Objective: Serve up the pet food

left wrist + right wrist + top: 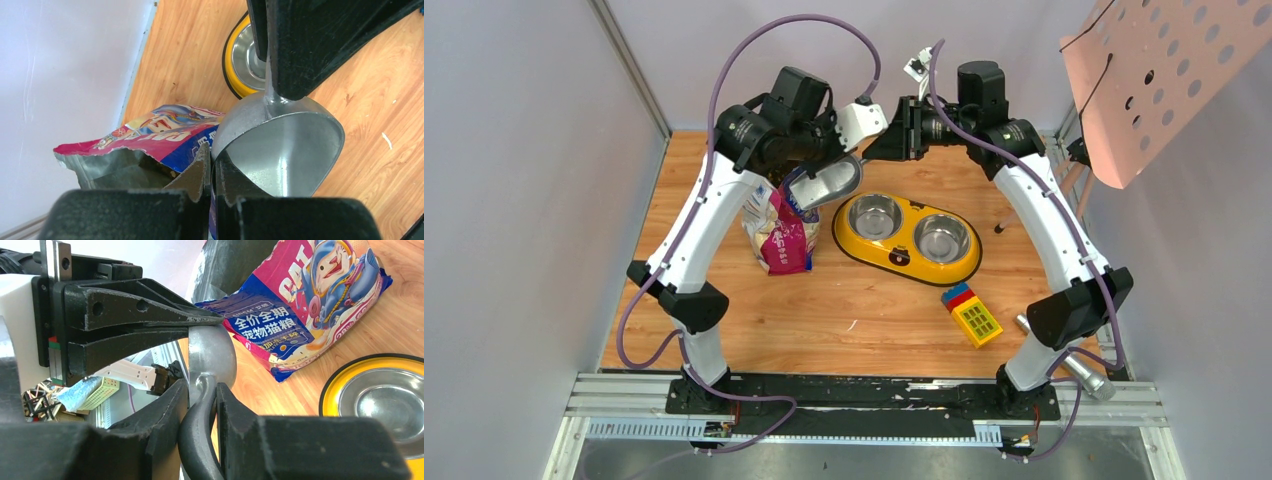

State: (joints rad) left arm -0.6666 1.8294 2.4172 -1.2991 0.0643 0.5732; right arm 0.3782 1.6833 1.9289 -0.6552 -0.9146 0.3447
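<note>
The pet food is in the open bag [782, 235], standing just under the empty scoop [285, 150], on the left arm's side. The scoop's long axis spans the arms: the left gripper [211, 165] pinches its rim and the right gripper [200, 400] clamps its handle. The left wrist view looks into the bag's dark mouth.

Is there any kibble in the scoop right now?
No: in the left wrist view the metal scoop has a bare, shiny bowl with no pellets in it.
</note>
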